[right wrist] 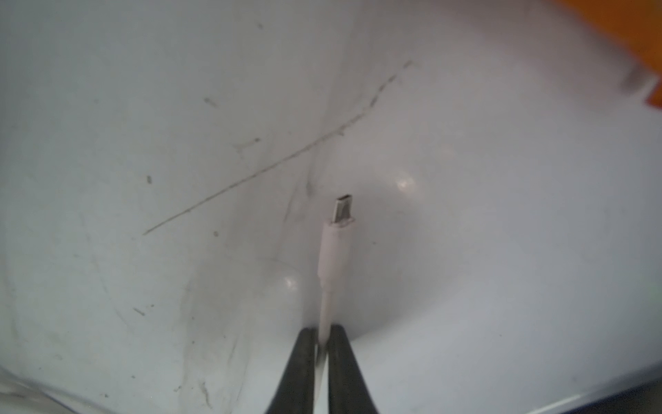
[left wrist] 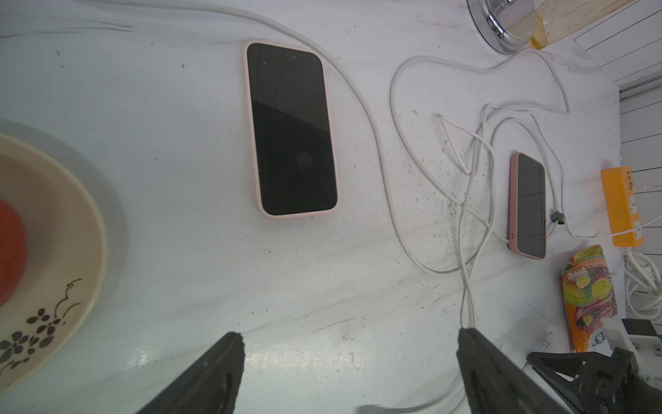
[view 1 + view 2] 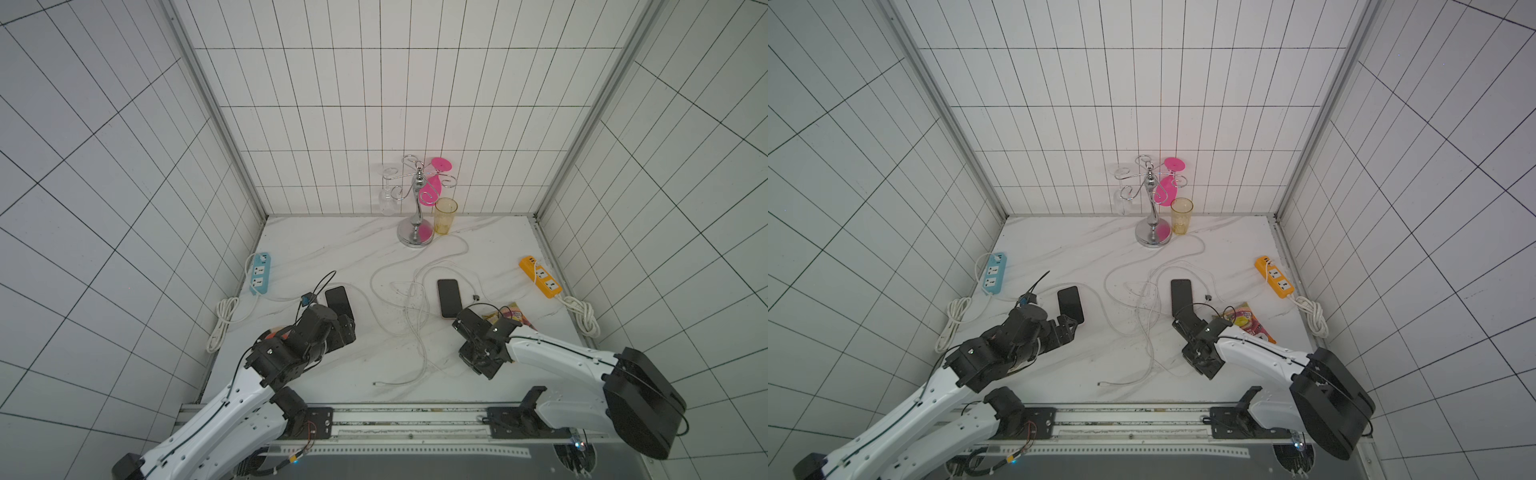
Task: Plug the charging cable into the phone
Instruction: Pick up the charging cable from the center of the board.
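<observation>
Right wrist: pincer (image 1: pixel 322 328) apparently pinches charging cable (image 1: pixel 335 247).

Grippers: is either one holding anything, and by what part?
The right gripper pinches the white charging cable on its thin cord just behind the plug. The left gripper is open, holding nothing.

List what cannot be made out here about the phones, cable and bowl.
- Right phone: near end partly hidden by the right arm, both top views.
- Bowl: cut off by left wrist view's edge.
- Cable: rest hidden behind the jaws, right wrist view.
- Left phone: port too small anywhere.
</observation>
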You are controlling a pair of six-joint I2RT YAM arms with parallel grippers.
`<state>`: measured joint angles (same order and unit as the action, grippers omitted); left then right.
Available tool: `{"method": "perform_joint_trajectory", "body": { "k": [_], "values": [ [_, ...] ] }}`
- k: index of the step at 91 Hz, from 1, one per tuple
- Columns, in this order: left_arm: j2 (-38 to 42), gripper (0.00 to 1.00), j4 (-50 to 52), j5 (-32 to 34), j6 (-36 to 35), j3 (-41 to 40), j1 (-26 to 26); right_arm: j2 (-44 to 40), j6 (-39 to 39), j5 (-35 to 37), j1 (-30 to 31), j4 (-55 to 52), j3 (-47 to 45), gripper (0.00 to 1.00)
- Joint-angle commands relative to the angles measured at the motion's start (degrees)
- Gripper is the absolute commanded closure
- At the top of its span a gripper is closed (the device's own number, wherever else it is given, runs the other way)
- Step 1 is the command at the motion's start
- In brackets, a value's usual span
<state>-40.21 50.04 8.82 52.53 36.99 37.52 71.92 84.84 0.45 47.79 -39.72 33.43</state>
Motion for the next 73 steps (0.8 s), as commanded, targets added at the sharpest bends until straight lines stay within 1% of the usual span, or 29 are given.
{"method": "perform_joint_trajectory", "body": {
  "k": [1, 10, 17, 24, 29, 34, 43, 49, 59, 69, 73],
  "values": [
    [0.0, 0.06, -1.2, 0.2, -0.1, 0.0, 0.2, 0.9, -5.4, 1.6, -2.2, 5.1, -1.4, 1.0],
    [0.0, 0.06, -1.5, 0.0, -0.2, 0.4, 0.3, -0.4, -11.9, 3.9, -3.7, 4.3, 1.6, 1.0],
    [-0.1, 0.06, -2.1, -0.5, -0.7, 0.8, 0.3, -1.8, -19.7, 6.7, -3.8, 2.4, 5.7, 1.0],
    [-0.4, 0.06, -3.5, -1.8, -1.5, 1.7, 0.2, -3.1, -31.3, 8.1, -3.8, 2.4, 10.0, 1.0],
    [-0.8, 0.06, -4.8, -3.3, -2.4, 2.6, 0.2, -4.5, -40.1, 7.0, -3.8, 3.8, 12.1, 1.0],
    [-1.3, 0.06, -5.9, -4.6, -3.2, 3.7, 0.2, -6.4, -47.2, 5.9, -3.5, 5.3, 13.0, 1.0],
    [-2.8, 0.06, -8.5, -7.6, -4.6, 6.3, 0.2, -10.4, -58.7, 1.6, -2.9, 9.4, 13.0, 1.0],
    [-4.1, 0.06, -10.7, -10.7, -5.6, 8.2, 0.2, -13.6, -64.7, -0.4, -1.7, 12.3, 12.1, 1.0],
    [-7.0, 0.08, -15.5, -17.6, -7.2, 11.5, 0.2, -20.6, -75.5, -9.0, -0.1, 20.2, 7.6, 1.0],
    [-11.3, 0.1, -19.2, -23.8, -7.3, 14.4, 0.3, -26.9, -80.5, -14.5, 0.5, 28.2, 2.4, 1.0],
    [-13.0, 0.12, -20.6, -25.3, -7.3, 15.3, 0.8, -28.2, -82.8, -18.3, 0.6, 29.9, 1.3, 1.0]
  ]
}}
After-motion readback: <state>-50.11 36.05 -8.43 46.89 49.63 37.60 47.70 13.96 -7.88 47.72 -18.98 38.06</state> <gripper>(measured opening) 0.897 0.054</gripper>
